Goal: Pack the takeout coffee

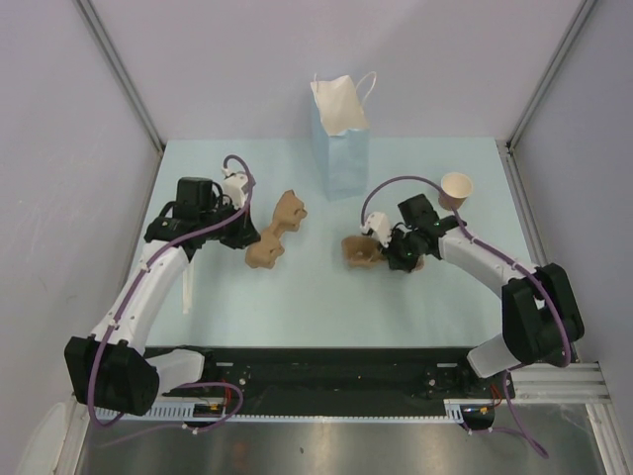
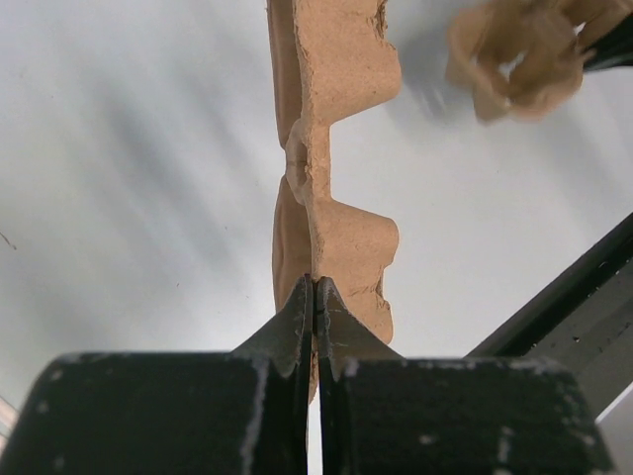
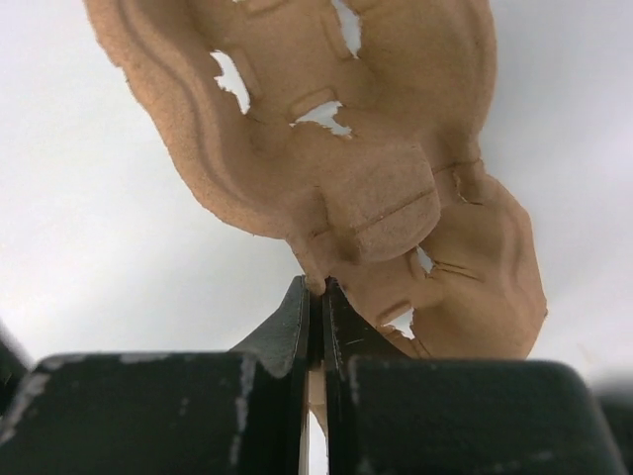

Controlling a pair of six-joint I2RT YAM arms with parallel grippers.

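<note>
My left end effector point(image 1: 249, 235) sits at the left side of the table point(image 1: 297, 307), closed down on the near edge of the left carrier point(image 1: 277, 233), a brown moulded-pulp piece. In my left wrist view the two fingers point(image 2: 297, 322) pinch the thin pulp wall between them with almost no gap, and the left carrier point(image 2: 336, 228) runs straight away from me, standing on edge, its scalloped side turned to the right. The right carrier point(image 2: 519, 59) shows blurred in the top right corner of that view, well apart from the one I hold.

Behind the middle of the table stands the tall light-blue bag point(image 1: 341, 148), upright, its mouth open and its white handles up.

To the right of centre, my right end effector point(image 1: 384, 252) is likewise closed, gripping the right carrier point(image 1: 362, 249). From my right wrist the fingers point(image 3: 297, 322) are pressed together on a small tab at its near rim, and the right carrier point(image 3: 366, 178) spreads out above them over the pale table, its cup pockets and cut-out slots facing the camera.

Furthest right, the cup point(image 1: 457, 188) stands upright on the table at the far right, just behind my right forearm, its cream inside showing. Neither end effector touches it, and it is outside the bag.
</note>
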